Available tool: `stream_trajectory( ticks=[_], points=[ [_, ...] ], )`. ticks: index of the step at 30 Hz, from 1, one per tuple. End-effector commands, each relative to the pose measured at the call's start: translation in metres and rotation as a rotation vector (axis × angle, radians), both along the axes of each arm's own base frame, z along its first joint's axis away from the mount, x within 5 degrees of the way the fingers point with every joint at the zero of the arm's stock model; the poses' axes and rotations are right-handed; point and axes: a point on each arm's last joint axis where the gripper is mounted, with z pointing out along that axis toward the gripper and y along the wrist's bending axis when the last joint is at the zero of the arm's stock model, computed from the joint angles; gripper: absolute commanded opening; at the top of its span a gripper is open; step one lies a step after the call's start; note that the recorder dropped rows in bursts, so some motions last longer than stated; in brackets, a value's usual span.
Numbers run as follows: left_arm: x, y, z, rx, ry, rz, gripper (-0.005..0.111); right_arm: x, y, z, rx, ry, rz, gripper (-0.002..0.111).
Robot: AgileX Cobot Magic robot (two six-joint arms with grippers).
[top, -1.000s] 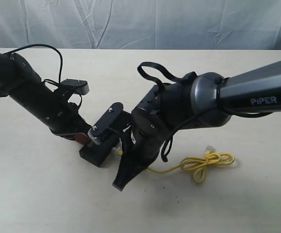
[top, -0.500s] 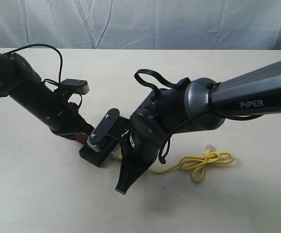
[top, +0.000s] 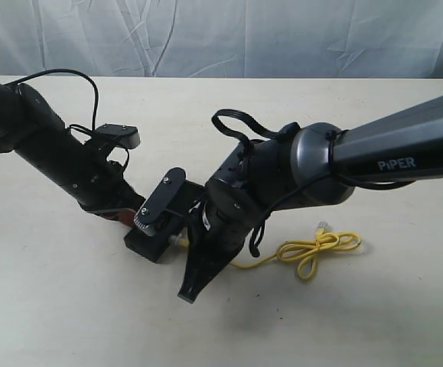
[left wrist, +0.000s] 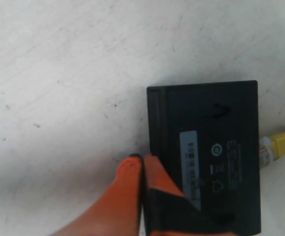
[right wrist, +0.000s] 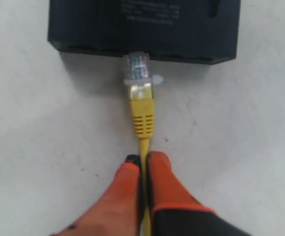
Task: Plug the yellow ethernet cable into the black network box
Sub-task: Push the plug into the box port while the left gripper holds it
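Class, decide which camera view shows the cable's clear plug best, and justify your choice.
The right wrist view: the clear plug appears whole and close, meeting the edge of the black network box. The left wrist view shows only a sliver of it at the frame's edge; the exterior view barely shows it.

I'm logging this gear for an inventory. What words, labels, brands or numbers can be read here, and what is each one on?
"PiPER": white lettering on the right arm.
Pale label on the box: print too blurred to read.
Small marks beside the label on the box top: too blurred to read.
Cable: no print visible.
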Motion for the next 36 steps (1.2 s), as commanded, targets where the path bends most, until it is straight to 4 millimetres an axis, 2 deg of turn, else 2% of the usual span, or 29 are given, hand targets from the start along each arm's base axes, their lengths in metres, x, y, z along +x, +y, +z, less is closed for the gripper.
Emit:
stream_trajectory(
  ticks=[1, 18, 24, 36],
  points=[
    [0.0009, 0.0009, -0.0001, -0.005, -0.002, -0.013, 0.0, 0.0021, 0.0014, 0.0014, 0.012, -0.019, -0.017, -0.001],
    [0.0039, 0.0022, -0.0007, 0.011, -0.035, -0.005, 0.0, 0.0, -0.0035, -0.0008, -0.031, 0.018, -0.073, -0.001],
    [0.0075, 0.0009, 0.0003, -0.006, -0.079, -0.003, 0.0, 0.0025, 0.0, 0.0006, 0.014, -0.006, -0.086, -0.001],
    [0.002, -0.0022, 0.0003, -0.043, -0.03, -0.044, 0.0, 0.0019, -0.0002, 0.0004, 0.014, 0.002, -0.095, -0.001]
  ],
)
